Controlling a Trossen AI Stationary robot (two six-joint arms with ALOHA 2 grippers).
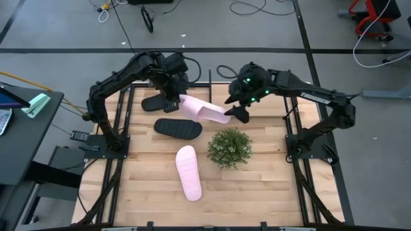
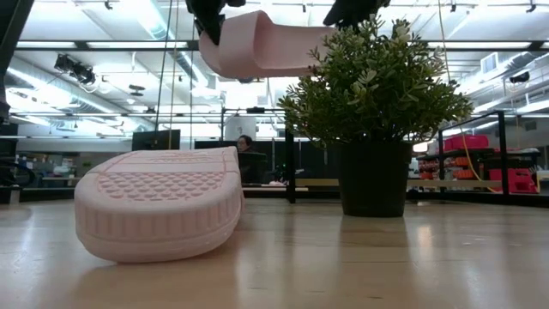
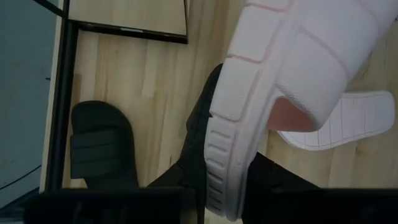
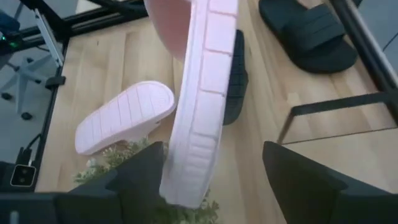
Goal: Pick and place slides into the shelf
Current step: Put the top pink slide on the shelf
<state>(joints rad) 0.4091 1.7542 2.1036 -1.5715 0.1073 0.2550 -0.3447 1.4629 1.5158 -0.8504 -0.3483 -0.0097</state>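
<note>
High view: the left claw [image 1: 174, 101] is clamped on one end of a raised pink slide [image 1: 204, 110] beside the shelf [image 1: 209, 78], while the right claw [image 1: 237, 110] sits at its other end. A black slide [image 1: 178, 128] and a second pink slide [image 1: 189, 172] lie on the table [image 1: 270, 186].

Right wrist view: the right claw's fingers [image 4: 140, 169] are spread wide — the slide hangs between them, ungripped.

left claw [image 1: 173, 102] clamped, right claw [image 1: 236, 113] spread
</note>
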